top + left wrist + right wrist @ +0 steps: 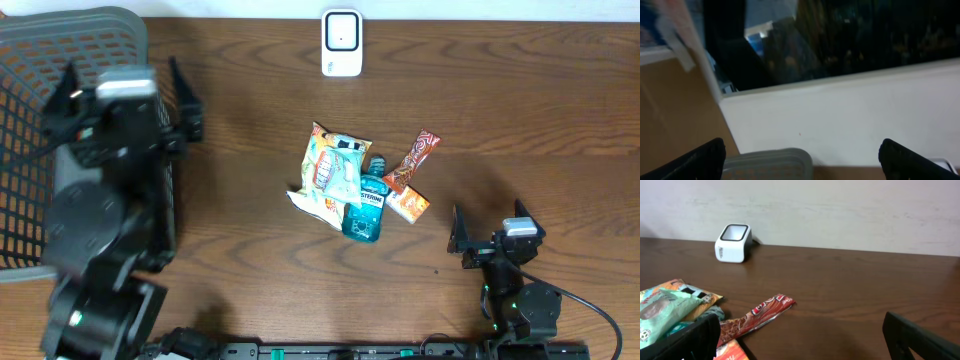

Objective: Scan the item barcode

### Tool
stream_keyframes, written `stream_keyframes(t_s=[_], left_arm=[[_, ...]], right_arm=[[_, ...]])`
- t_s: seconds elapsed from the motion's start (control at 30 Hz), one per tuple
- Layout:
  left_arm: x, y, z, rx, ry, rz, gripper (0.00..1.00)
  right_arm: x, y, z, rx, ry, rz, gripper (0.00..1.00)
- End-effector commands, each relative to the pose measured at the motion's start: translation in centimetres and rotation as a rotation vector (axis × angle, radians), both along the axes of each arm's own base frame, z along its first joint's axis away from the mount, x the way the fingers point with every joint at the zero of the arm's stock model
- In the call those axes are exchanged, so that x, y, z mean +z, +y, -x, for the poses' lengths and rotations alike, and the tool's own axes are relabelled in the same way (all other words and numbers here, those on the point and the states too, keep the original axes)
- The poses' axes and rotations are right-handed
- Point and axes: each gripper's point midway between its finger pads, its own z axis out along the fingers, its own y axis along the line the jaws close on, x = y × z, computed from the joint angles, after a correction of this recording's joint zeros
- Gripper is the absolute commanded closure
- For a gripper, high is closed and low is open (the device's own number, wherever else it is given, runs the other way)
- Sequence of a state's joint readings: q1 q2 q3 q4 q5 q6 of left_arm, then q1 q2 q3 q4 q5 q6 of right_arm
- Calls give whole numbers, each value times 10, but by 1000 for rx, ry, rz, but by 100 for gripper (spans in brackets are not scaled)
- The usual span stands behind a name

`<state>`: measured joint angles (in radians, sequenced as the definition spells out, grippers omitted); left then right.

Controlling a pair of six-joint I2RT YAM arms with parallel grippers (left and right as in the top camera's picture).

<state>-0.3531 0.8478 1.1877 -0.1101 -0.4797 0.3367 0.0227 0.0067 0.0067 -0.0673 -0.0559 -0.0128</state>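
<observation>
A white barcode scanner (341,43) stands at the table's far edge, also in the right wrist view as the scanner (732,242). Mid-table lies a pile of items: a snack bag (335,172), a teal bottle (365,208), a red-brown wrapped bar (414,160) and an orange box (408,203). My right gripper (488,215) stands open near the front edge, right of the pile, with nothing between its fingers (920,340). The bar (757,315) lies just ahead of it on the left. My left gripper (122,75) hangs open and empty over the basket.
A grey mesh basket (30,150) fills the left end of the table; its rim (770,162) shows between the left fingers (700,160), with a white wall behind. Bare brown tabletop (520,110) lies between the pile and the scanner and to the right.
</observation>
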Motion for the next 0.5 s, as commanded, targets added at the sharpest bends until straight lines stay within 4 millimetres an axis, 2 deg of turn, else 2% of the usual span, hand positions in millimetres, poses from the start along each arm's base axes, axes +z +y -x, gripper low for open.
stream_keyframes(t_s=[0.0, 0.2, 0.47], left_arm=[[15, 13, 23, 1, -65, 40, 2], [43, 30, 74, 1, -195, 87, 2], [70, 59, 161, 1, -394, 152, 2]], right_arm=[[-2, 0, 0, 2, 4, 15, 1], [-2, 0, 0, 2, 4, 15, 1], [-2, 0, 0, 2, 4, 14, 1]])
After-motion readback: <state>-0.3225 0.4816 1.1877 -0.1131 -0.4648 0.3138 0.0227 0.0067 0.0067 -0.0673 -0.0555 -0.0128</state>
